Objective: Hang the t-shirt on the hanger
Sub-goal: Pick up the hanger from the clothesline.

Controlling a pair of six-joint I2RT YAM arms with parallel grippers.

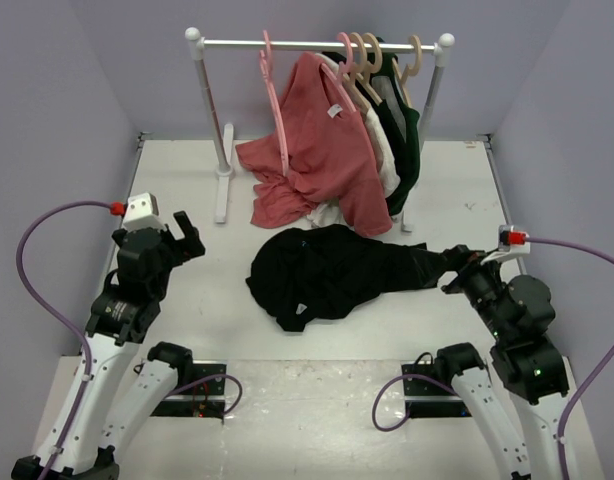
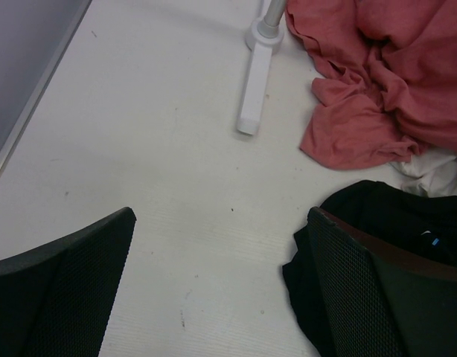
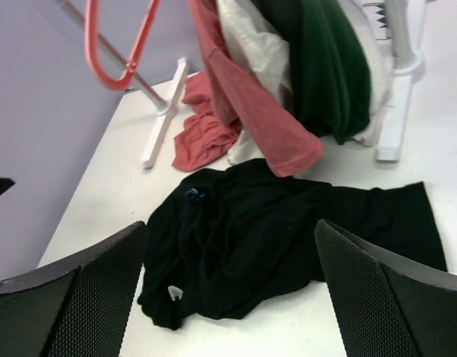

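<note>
The left tool's (image 2: 221, 223) black mesh-textured fingers (image 2: 65, 290) stand wide apart above the white worktop (image 2: 139, 134). A crumpled black cloth t-shirt (image 2: 392, 212) lies behind the right finger, near a rumpled salmon-red shirt (image 2: 377, 97) and a white rack foot (image 2: 252, 89).

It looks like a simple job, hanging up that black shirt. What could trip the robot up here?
1. The t-shirt lies in a crumpled heap, its neck opening hard to make out, so the right fingers may pinch several layers.
2. The salmon-red shirt pools right beside it and could get dragged along.
3. The pink hanger hangs close against that red shirt and may snag it coming off the rail.
</note>
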